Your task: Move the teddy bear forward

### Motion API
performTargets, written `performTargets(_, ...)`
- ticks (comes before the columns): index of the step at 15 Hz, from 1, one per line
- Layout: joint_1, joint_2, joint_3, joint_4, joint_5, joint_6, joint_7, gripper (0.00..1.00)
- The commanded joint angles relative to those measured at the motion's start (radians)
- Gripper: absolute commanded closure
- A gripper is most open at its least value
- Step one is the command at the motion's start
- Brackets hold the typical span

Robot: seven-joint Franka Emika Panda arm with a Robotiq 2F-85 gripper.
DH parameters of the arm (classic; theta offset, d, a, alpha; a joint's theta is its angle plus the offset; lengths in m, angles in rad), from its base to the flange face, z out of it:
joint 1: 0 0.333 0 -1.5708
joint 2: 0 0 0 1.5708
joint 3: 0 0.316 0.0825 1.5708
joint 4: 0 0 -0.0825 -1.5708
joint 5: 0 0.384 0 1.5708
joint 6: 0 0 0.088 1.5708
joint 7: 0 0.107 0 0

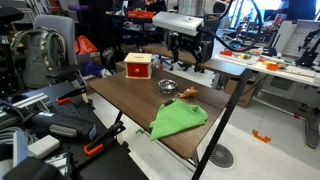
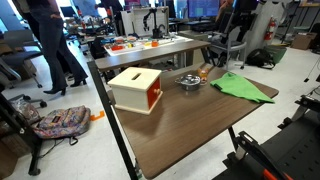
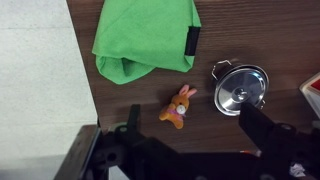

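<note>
1. One tiny orange-brown soft teddy bear [image 3: 179, 106] is lying on the dark wooden bench [image 3: 120, 100], between the green cloth [image 3: 147, 38] and the small round metal bowl [image 3: 240, 87].
2. The black pincer [image 3: 190, 135] is hanging spread wide and empty; the bear is sitting just ahead of its gap, ears tilting toward the bowl.
3. Its fingertips are blurring into shadow.

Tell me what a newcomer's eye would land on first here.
In an exterior view, the bright green cloth crumpled near the corner of the dark table grabs attention first, with the red box and its round knob farther back. In the wrist view, a tiny orange teddy bear lies beside a shiny metal bowl, not touching it.
</note>
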Motion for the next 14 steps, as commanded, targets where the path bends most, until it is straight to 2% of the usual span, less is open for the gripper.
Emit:
performTargets(1, -0.018, 0.050, 0.017, 0.022, -0.046, 0.042, 0.043, 0.00)
performTargets(6, -0.022, 0.165, 0.028, 0.103, -0.060, 0.077, 0.086, 0.00)
performTargets(14, -0.032, 0.376, 0.054, 0.334, -0.052, 0.066, 0.161, 0.00)
